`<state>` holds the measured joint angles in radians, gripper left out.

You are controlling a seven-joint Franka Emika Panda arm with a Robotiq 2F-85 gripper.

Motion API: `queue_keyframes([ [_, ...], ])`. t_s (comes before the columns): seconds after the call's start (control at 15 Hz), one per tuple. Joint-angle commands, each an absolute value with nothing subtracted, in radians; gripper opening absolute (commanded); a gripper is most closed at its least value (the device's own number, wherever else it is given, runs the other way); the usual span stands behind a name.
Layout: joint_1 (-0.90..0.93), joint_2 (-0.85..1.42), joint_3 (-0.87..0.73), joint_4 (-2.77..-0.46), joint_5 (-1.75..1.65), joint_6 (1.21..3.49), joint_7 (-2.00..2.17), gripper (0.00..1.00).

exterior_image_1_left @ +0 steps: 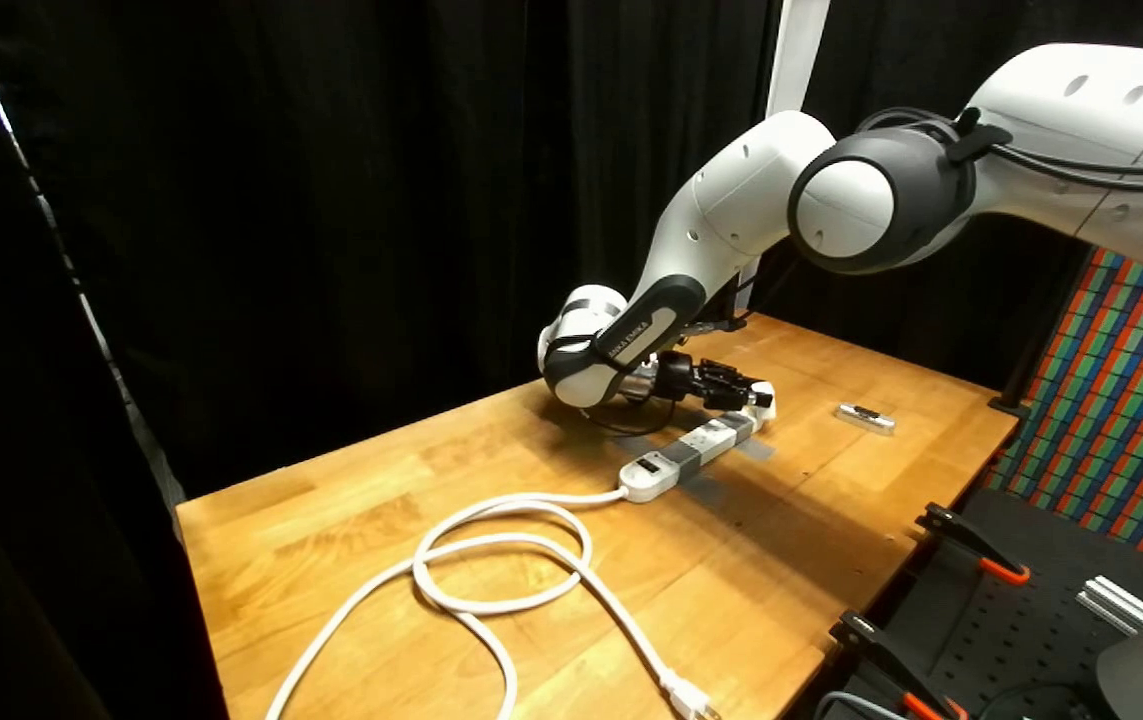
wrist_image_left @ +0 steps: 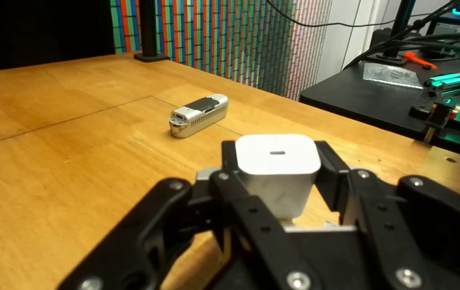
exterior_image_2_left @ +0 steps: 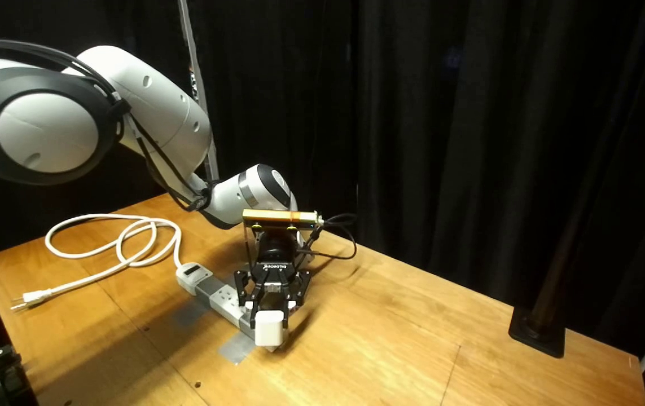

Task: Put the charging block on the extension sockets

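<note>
The charging block, a small white cube, shows in both exterior views (exterior_image_1_left: 765,400) (exterior_image_2_left: 269,328) and in the wrist view (wrist_image_left: 278,155), a thin slot on its top face. My gripper (wrist_image_left: 277,161) has a finger on either side of it and is shut on it, the block at the fingertips. A short metal prong shows under the block. The extension sockets (exterior_image_1_left: 711,440), a white bar with grey taped sections, lie on the table, also in an exterior view (exterior_image_2_left: 225,299). The block is over their far end. I cannot tell whether the prongs are in a socket.
The white cable (exterior_image_1_left: 501,606) loops on the table to its plug (exterior_image_1_left: 688,698). A small silver device with a dark top (exterior_image_1_left: 866,417) lies beyond the strip, also in the wrist view (wrist_image_left: 199,114). Black clamps (exterior_image_1_left: 971,540) grip the table edge. A post base (exterior_image_2_left: 538,332) stands at a corner.
</note>
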<state>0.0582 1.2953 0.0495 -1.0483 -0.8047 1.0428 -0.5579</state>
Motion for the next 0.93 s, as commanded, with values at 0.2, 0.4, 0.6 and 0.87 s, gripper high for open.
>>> queue_keyframes([
  [0.2, 0.111, 1.337, 0.084, -1.031, -0.778, 1.045, -0.583, 0.23],
  [0.4, 0.127, 1.340, 0.095, -1.026, -0.772, 1.034, -0.586, 0.23],
  [0.6, 0.134, 1.343, 0.097, -1.020, -0.772, 1.030, -0.587, 0.23],
  [0.87, 0.136, 1.347, 0.100, -1.019, -0.771, 1.027, -0.592, 0.23],
])
